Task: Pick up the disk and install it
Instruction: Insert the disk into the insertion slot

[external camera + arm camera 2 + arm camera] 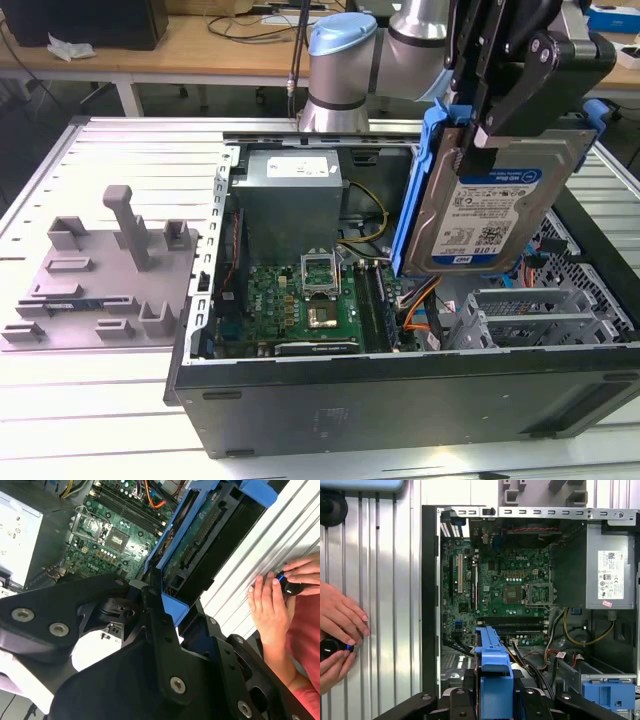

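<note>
Fig. | gripper [512,105] clenching disk [500,215] by upper edge | holding it upright above PC case [400,395], prob. for clearing case walls

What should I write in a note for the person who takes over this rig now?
Gripper: shut on the disk, gripping its upper end.
Disk: lifted, held on edge above the open computer case, near the drive cage.
Done: disk picked up.
Left: disk not yet seated in the case.
Note: a person's hand lies on the table beside the case.
</note>
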You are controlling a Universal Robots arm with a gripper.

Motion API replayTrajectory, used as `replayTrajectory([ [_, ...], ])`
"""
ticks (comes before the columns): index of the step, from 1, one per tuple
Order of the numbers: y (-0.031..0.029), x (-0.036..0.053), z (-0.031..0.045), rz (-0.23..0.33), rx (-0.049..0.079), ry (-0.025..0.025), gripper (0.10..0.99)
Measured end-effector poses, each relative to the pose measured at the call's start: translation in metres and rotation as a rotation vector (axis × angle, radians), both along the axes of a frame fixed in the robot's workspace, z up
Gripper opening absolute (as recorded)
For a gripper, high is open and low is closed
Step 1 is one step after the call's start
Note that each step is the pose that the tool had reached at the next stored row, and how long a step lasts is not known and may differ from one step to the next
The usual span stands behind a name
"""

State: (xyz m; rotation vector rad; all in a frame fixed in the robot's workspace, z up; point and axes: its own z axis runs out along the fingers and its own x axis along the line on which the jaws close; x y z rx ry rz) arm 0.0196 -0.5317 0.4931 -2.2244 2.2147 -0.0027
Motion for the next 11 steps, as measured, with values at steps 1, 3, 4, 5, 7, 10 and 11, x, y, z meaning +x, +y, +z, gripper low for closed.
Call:
replayTrajectory([
  [1,0.0000,0.0001,0.0000,0.000,0.000,0.0000,0.365],
  [3,0.0000,0.0001,0.0000,0.000,0.000,0.0000,0.365],
  [4,-0.0001,0.0001,0.0000,0.000,0.000,0.0000,0.365],
  [5,-0.0001,0.0000,0.0000,0.000,0.000,0.0000,0.365],
  [7,-0.0002,0.0007,0.0000,0.000,0.000,0.0000,0.365],
  [10,-0.0008,0.0037,0.0001,0.000,0.000,0.0001,0.365],
  [11,-0.0010,0.0057,0.0000,0.000,0.000,0.0000,0.365],
])
